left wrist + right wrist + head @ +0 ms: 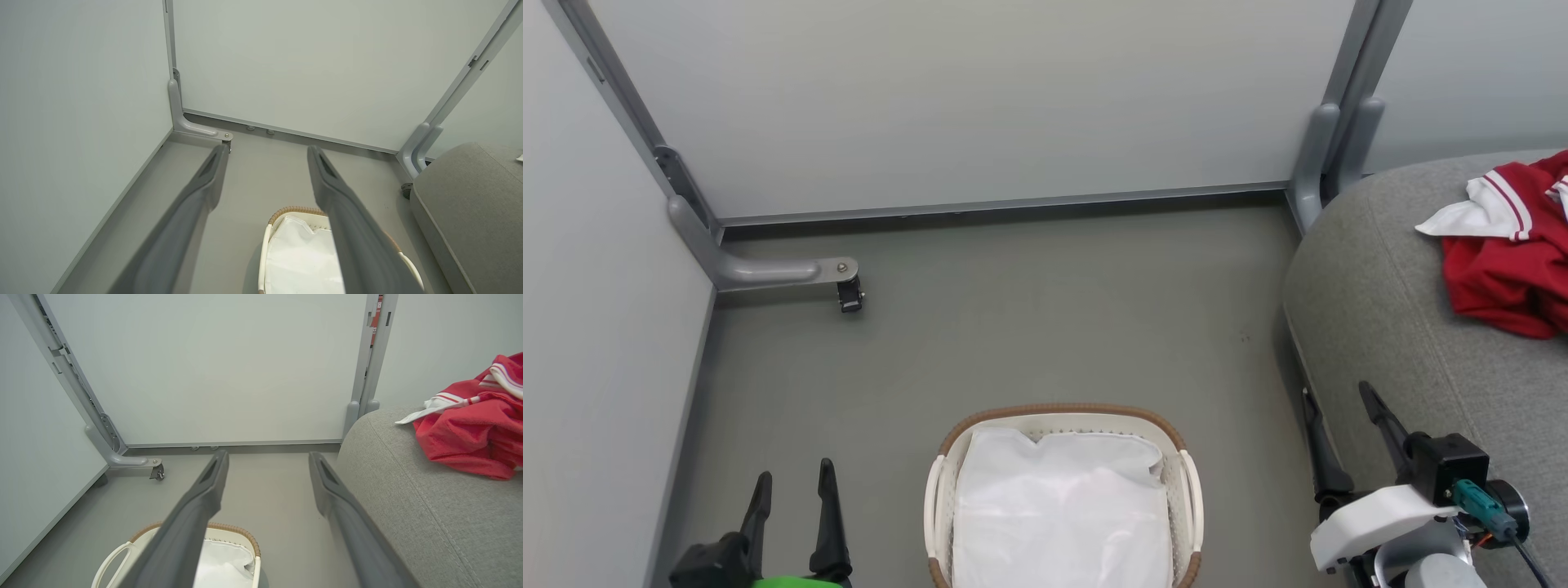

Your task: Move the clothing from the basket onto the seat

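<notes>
The clothing (1515, 269) is seen lying on the seat (1388, 327), at the right edge of the head view, as a crumpled red heap from which a white panel with red-white striped trim is turned out to the left. The seat is shown as a large grey upholstered cushion with a rounded corner and stitched seams, set close to the pale wall panels (972, 98) at the back. The basket (1062, 411) is found on the grey floor (1029, 327) at the bottom middle of the head view, well apart from the clothing and between the two grippers; its brown rim is turned toward the wall, and a white liner (1062, 506) is seen spread across its inside. The left gripper (795, 474) is held at the lower left, beside the basket but apart from it, with its two dark fingers spread wide and bare floor seen between them. The right gripper (1335, 390) is held at the lower right, beside the near side of the seat, its fingers likewise spread wide with floor seen between them; whether the seat is touched cannot be told. In the back left corner a grey metal foot with a small caster (849, 296) is seen resting on the floor.
</notes>
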### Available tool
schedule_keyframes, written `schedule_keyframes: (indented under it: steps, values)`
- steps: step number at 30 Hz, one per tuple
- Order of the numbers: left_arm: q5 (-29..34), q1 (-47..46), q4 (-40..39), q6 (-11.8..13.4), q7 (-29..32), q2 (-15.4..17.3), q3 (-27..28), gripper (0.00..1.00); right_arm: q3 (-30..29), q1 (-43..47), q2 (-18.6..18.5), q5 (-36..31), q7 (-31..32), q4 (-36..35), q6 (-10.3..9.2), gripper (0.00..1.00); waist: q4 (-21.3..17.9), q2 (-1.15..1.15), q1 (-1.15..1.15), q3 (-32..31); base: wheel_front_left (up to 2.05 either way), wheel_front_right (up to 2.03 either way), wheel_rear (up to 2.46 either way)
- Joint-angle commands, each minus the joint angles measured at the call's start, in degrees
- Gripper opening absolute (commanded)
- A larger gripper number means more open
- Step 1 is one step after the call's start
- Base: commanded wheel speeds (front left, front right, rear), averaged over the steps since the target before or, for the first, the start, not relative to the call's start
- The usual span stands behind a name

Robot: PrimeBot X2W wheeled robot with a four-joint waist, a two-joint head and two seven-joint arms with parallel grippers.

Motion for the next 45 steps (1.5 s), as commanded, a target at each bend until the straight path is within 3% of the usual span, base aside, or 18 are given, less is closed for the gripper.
schedule_keyframes:
  steps: [1,9,10,14,45]
  values:
    - [0.6,-0.2,0.2,-0.3,0.0,-0.1,0.2,1.00,0.1,0.5,-0.2,0.2,-0.1,0.0,-0.08,1.00,0.0,0.00,0.00,0.1,0.00,0.00,0.00]
    - [1.6,-1.1,0.9,-0.7,0.0,-0.4,0.7,1.00,0.4,0.3,-0.2,0.5,-0.1,0.1,-0.08,1.00,0.0,0.00,0.00,0.6,0.00,0.00,0.00]
    - [1.0,-0.2,0.8,-0.4,0.0,-0.3,0.4,0.00,0.3,0.0,0.0,0.2,0.0,0.0,0.00,0.00,0.1,0.00,0.00,0.6,0.00,0.00,0.00]
    - [0.5,-0.1,2.6,-0.4,0.1,-0.3,0.2,0.00,0.2,0.7,0.3,0.6,0.2,1.7,0.00,0.00,0.0,0.00,0.00,0.6,0.00,0.00,0.00]
    - [-26.3,-4.6,1.9,-2.9,8.2,-0.7,4.8,0.00,-2.6,-0.7,0.1,31.2,8.2,0.1,-0.02,0.00,-0.6,0.00,0.00,0.4,0.00,0.00,0.00]
